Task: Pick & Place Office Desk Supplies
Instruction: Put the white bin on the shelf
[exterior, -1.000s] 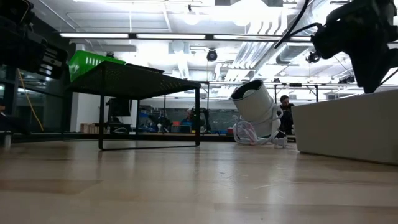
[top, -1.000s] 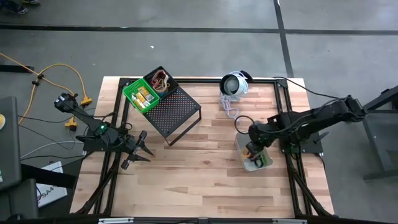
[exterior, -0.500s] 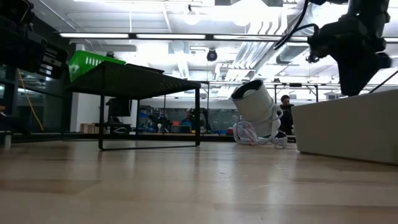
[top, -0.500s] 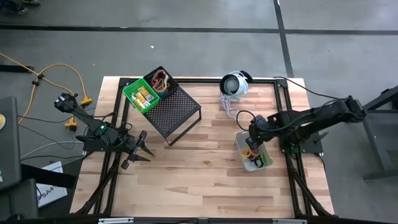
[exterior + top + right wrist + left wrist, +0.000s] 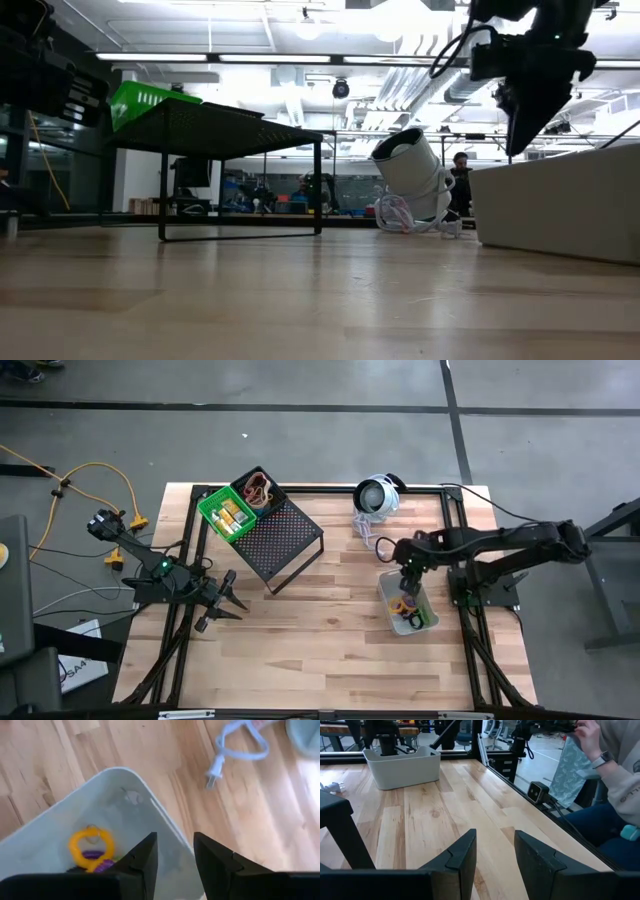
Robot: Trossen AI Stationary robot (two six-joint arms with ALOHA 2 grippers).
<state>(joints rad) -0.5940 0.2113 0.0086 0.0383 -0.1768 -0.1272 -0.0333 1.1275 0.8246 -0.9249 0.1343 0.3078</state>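
Our right gripper (image 5: 405, 568) hangs over the far end of the grey bin (image 5: 150, 815), jaws apart with nothing between them. Orange loop (image 5: 90, 847) and purple loop (image 5: 95, 863) lie inside. We'd lift straight up, clear of the rim, before swinging away. Left gripper (image 5: 228, 603) waits low over the desk (image 5: 330, 640) — jaws apart, empty too.

wood table (image 5: 330, 650), mesh rack (image 5: 283, 544), grey bin (image 5: 385, 588)

Robotics lab or workshop. Grey concrete floor (image 5: 300, 385) with taped lines. Exposed ceiling ducts (image 5: 400, 75) and strip lights.
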